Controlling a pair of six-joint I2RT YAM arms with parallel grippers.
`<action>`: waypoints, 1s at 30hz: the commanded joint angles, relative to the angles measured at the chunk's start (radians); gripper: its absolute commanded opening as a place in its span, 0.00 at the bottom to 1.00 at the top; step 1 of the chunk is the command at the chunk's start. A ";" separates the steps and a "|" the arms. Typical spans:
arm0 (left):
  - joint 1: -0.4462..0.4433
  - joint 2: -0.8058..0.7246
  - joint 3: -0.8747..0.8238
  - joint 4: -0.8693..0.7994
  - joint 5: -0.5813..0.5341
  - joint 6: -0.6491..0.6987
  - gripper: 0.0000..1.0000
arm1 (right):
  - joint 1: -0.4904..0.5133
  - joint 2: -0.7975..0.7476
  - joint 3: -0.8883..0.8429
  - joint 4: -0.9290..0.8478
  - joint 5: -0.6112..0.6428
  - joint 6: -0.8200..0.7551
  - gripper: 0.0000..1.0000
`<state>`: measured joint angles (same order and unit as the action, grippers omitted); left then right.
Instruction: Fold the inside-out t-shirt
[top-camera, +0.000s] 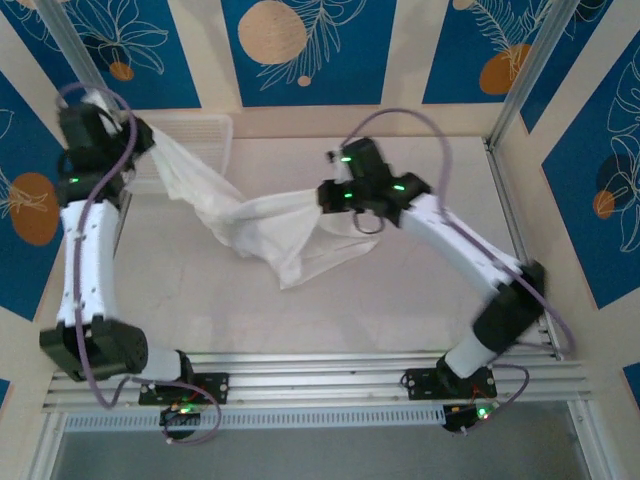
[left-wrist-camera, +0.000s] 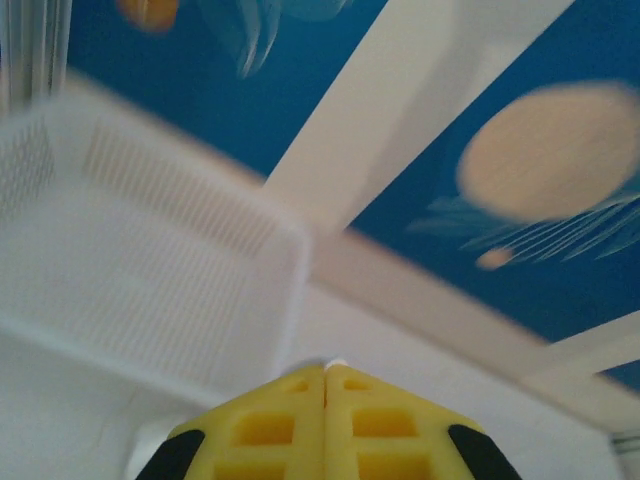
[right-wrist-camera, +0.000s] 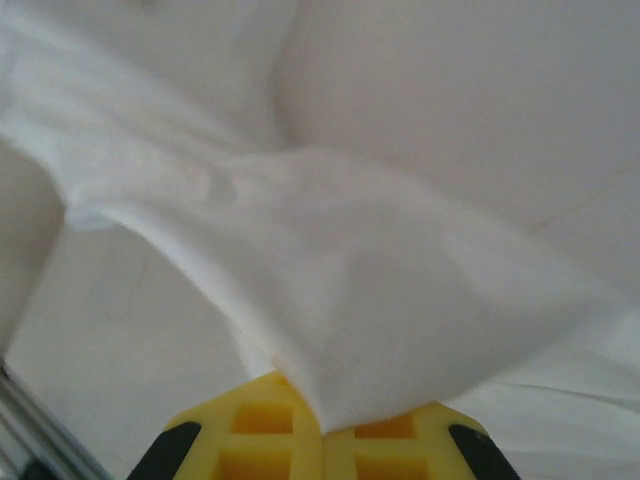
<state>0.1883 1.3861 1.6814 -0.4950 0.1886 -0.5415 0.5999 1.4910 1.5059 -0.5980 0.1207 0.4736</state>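
Observation:
The white t-shirt (top-camera: 262, 222) is stretched in the air between both grippers, and its middle sags down to the table. My left gripper (top-camera: 146, 136) is raised at the back left, shut on one end of the cloth. In the left wrist view its yellow fingertips (left-wrist-camera: 300, 385) press together with just a sliver of white pinched at the left gripper (left-wrist-camera: 325, 368) tip. My right gripper (top-camera: 324, 196) is near the table's middle, shut on the other end. In the right wrist view the t-shirt (right-wrist-camera: 380, 290) fans out from the shut right gripper (right-wrist-camera: 322, 425).
A white mesh basket (top-camera: 205, 130) stands at the back left against the wall, just behind the left gripper; the left wrist view shows the basket's wall (left-wrist-camera: 150, 250). A metal rail (top-camera: 330, 380) runs along the table's near edge.

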 joint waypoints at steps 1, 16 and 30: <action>0.039 -0.036 0.207 -0.203 -0.021 0.009 0.00 | -0.108 -0.250 -0.115 0.021 0.084 0.002 0.00; 0.053 -0.003 0.711 -0.195 0.212 -0.164 0.00 | -0.215 -0.718 -0.044 0.230 -0.074 -0.083 0.00; 0.034 0.090 0.742 0.019 0.212 -0.279 0.00 | -0.218 -0.613 0.055 0.082 0.173 0.092 0.00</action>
<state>0.2264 1.4117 2.4924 -0.5816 0.3904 -0.7715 0.3889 0.8150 1.5589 -0.4065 0.1352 0.4747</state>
